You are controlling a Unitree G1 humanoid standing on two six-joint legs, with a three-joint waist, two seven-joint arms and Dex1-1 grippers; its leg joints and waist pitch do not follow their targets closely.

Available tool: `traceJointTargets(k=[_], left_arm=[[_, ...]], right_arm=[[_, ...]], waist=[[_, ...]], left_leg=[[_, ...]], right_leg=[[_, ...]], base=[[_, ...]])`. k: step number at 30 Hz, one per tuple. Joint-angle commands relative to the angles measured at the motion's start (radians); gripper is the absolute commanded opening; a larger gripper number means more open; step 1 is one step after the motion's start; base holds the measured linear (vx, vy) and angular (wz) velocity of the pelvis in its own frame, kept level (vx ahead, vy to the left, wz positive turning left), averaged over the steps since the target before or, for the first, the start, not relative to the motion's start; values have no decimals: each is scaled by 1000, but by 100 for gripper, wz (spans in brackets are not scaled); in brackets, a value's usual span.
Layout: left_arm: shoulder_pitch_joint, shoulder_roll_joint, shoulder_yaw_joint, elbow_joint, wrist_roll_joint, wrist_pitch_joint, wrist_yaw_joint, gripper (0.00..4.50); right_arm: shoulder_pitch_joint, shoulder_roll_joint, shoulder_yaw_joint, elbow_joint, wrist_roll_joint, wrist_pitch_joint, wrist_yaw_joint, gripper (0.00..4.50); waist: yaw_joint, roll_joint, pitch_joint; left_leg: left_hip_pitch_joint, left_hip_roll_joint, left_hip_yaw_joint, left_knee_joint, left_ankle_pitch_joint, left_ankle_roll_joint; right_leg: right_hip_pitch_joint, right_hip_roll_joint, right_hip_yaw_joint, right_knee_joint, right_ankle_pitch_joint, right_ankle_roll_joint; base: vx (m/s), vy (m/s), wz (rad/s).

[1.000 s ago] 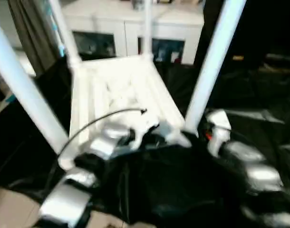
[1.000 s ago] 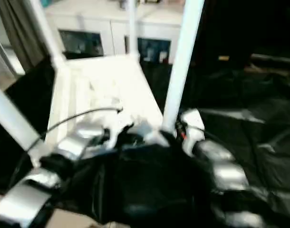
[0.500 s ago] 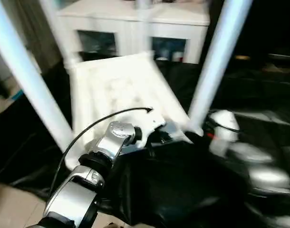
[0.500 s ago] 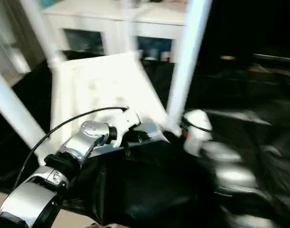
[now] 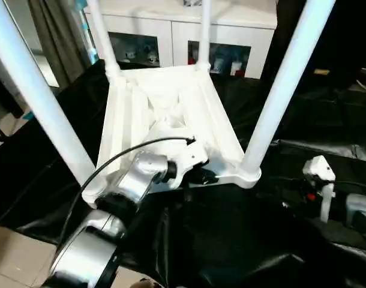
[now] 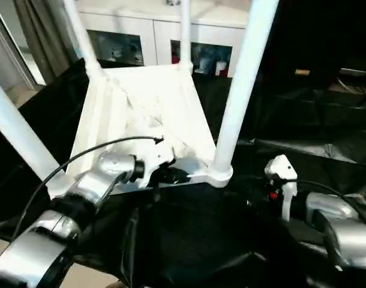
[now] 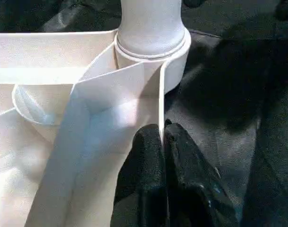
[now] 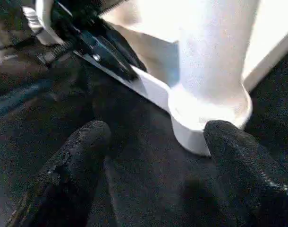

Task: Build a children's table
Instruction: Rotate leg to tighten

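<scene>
The children's table (image 5: pixel 165 114) lies upside down on a black sheet, its ribbed underside facing up and its white legs standing up from the corner sockets. My left gripper (image 7: pixel 163 135) is shut on the thin rim of the table's near edge, right beside the near-right socket (image 5: pixel 249 175). The near-right leg (image 5: pixel 285 90) rises from that socket. My right gripper (image 8: pixel 158 137) is open, its two black fingers (image 8: pixel 82 146) spread wide a short way in front of the same socket (image 8: pixel 205 118), with nothing between them.
A black sheet (image 5: pixel 231 240) covers the floor around the table. A white cabinet (image 5: pixel 231 42) with glass-fronted shelves stands close behind the far legs. A grey curtain (image 5: pixel 57 36) hangs at the back left. A black cable (image 5: pixel 129 153) arcs over my left forearm.
My right arm has pulled back to the right, away from the near-right leg, and its fingers have spread wider. The left gripper has stayed on the rim. The camera has shifted.
</scene>
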Motion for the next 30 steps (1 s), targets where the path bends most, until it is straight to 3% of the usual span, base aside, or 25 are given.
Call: traceJointTargets(k=[1, 2, 3, 5, 6, 7, 8, 9, 11, 12, 14, 15, 16, 17, 18, 19, 22, 24, 26, 30], left_arm=[[15, -24, 47, -91, -98, 11, -13, 45], [37, -22, 57, -142, -117, 39, -9, 45], [60, -17, 62, -190, -130, 66, -6, 64], [147, 2, 67, -344, -140, 128, 23, 79], [166, 6, 69, -378, -143, 142, 28, 91], [166, 6, 69, -378, -143, 142, 28, 91], [189, 9, 74, -419, -147, 165, 38, 91], [220, 17, 80, -474, -152, 194, 48, 102], [274, 35, 88, -565, -159, 246, 62, 127], [358, 72, 90, -696, -171, 320, 65, 127], [395, 91, 89, -755, -178, 358, 70, 151], [395, 91, 89, -755, -178, 358, 70, 151], [433, 113, 90, -816, -187, 404, 77, 160], [497, 157, 101, -911, -209, 475, 75, 168], [585, 215, 123, -1033, -242, 567, 67, 184], [585, 215, 123, -1033, -242, 567, 67, 184], [684, 282, 168, -1155, -278, 663, 60, 198], [726, 308, 203, -1196, -282, 694, 66, 227], [756, 331, 233, -1224, -286, 721, 78, 227], [821, 403, 335, -1269, -319, 775, 91, 268]], right_arm=[[1, 17, 23, -35, 11, 14, -10, 358], [0, 33, 33, -49, 9, 21, -18, 358], [-1, 48, 44, -61, 8, 29, -21, 358], [-1, 79, 93, -93, 1, 47, -33, 358], [1, 81, 104, -103, 2, 52, -37, 358], [1, 81, 104, -103, 2, 52, -37, 358], [0, 87, 115, -109, 1, 54, -42, 358], [-6, 97, 127, -111, -1, 56, -48, 358], [-19, 117, 147, -106, -11, 56, -60, 358], [-37, 148, 166, -87, -31, 45, -80, 358], [-44, 160, 172, -79, -42, 37, -91, 358], [-44, 160, 172, -79, -42, 37, -91, 358], [-56, 175, 177, -66, -52, 36, -111, 358], [-78, 202, 189, -43, -58, 39, -137, 358], [-100, 234, 205, -17, -65, 38, -161, 358], [-100, 234, 205, -17, -65, 38, -161, 358], [-124, 279, 225, 25, -85, 19, -197, 358], [-145, 313, 226, 70, -116, -4, -252, 358], [-164, 338, 218, 114, -142, -27, -308, 358], [-207, 383, 187, 191, -162, -70, -406, 358]], waist=[[3, -32, -58], [2, -35, -60], [2, -31, -60], [-1, -51, -59], [-4, -43, -55], [-6, -42, -55], [-9, -42, -54], [-9, -53, -53], [-10, -52, -49], [-17, -65, -47], [-22, -67, -38], [-22, -60, -39], [-21, -61, -38], [-20, -67, -31], [-23, -70, -19], [-23, -67, -21], [-22, -62, -10], [-24, -66, -2], [-22, -65, 3], [-27, -65, 11]], left_leg=[[19, 53, -20, -64, -183, 131], [18, 54, -20, -65, -178, 126], [21, 58, -20, -67, -173, 120], [20, 60, -21, -68, -171, 121], [16, 61, -23, -71, -165, 124], [19, 59, -21, -70, -170, 124], [21, 56, -20, -69, -182, 115], [21, 58, -21, -72, -198, 103], [21, 59, -23, -77, -208, 87], [17, 62, -26, -82, -214, 69], [17, 62, -24, -87, -231, 58], [26, 63, -23, -88, -243, 39], [30, 62, -21, -88, -253, 21], [29, 62, -22, -91, -261, 17], [21, 59, -24, -98, -285, 8], [27, 60, -24, -98, -290, 2], [33, 59, -20, -101, -311, -25], [28, 56, -22, -107, -330, -39], [37, 55, -22, -109, -360, -52], [31, 50, -27, -116, -387, -69]], right_leg=[[46, -34, 27, -66, -164, -241], [46, -35, 27, -64, -156, -247], [45, -34, 27, -61, -133, -261], [46, -33, 27, -56, -115, -264], [47, -35, 28, -56, -114, -258], [43, -33, 28, -59, -126, -253], [41, -30, 30, -64, -154, -241], [44, -34, 32, -63, -184, -231], [41, -35, 32, -69, -229, -211], [42, -35, 32, -62, -232, -202], [34, -31, 33, -70, -256, -190], [30, -27, 35, -70, -250, -189], [28, -23, 37, -70, -241, -186], [26, -23, 37, -71, -239, -187], [27, -23, 38, -67, -262, -179], [26, -23, 39, -68, -265, -181], [15, -14, 44, -73, -264, -175], [16, -12, 46, -75, -287, -160], [9, -11, 50, -81, -319, -150], [10, -8, 58, -82, -362, -127]], base=[[0, 0, 0], [0, 0, 0], [0, 0, 0], [0, 0, 0], [0, 0, 0], [0, 0, 0], [0, 0, 0], [0, 0, 0], [0, 0, 0], [0, 0, 0], [0, 0, 0], [0, 0, 0], [0, 0, 0], [0, 0, 0], [0, 0, 0], [0, 0, 0], [0, 0, 0], [0, 0, 0], [0, 0, 0], [0, 0, 0]])
